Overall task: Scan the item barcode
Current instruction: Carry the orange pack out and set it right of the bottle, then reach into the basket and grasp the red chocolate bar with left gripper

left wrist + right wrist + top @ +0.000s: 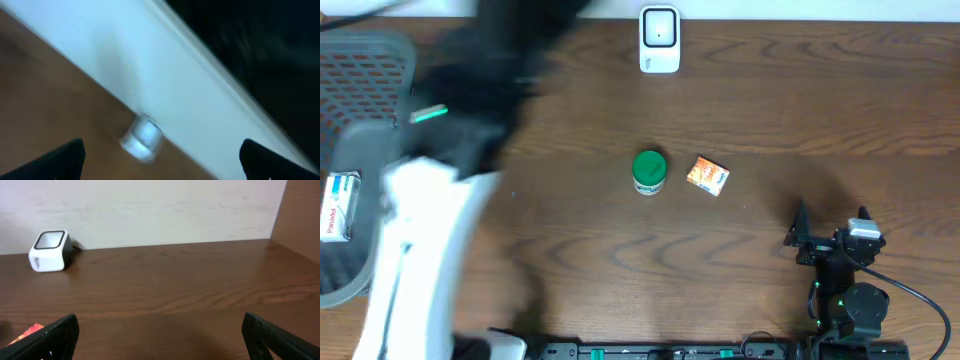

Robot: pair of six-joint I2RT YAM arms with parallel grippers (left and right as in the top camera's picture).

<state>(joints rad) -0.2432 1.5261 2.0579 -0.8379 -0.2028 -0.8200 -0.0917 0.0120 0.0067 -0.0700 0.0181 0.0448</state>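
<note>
Reaching from here carries several risks. Both grippers stand released and empty. The left gripper (162,143) shows its dark fingers spread wide in its own blurred view, and the right gripper (161,317) likewise gapes over bare wood at the near right of the table (800,110). Nothing is grasped, so no barcode is anywhere close to the scanner (659,40), which sits at the far edge by the wall.

The likely items, a green-lidded jar (649,171) and a small orange box (708,176), rest just beside each other at mid-table, apart from either gripper. Because they lie so close, wide jaws descending on one could nudge the other, and the jar may roll if tipped.

The left arm (470,90) shows only as a heavy blur on the left, with the scanner looming in its wrist view. A fast sweep there could knock the scanner askew. Where each barcode is printed cannot be told, so a grasp might cover it or present the wrong face. A white packet (340,205) lies in a grey basket at far left, and whether it counts is unclear.
</note>
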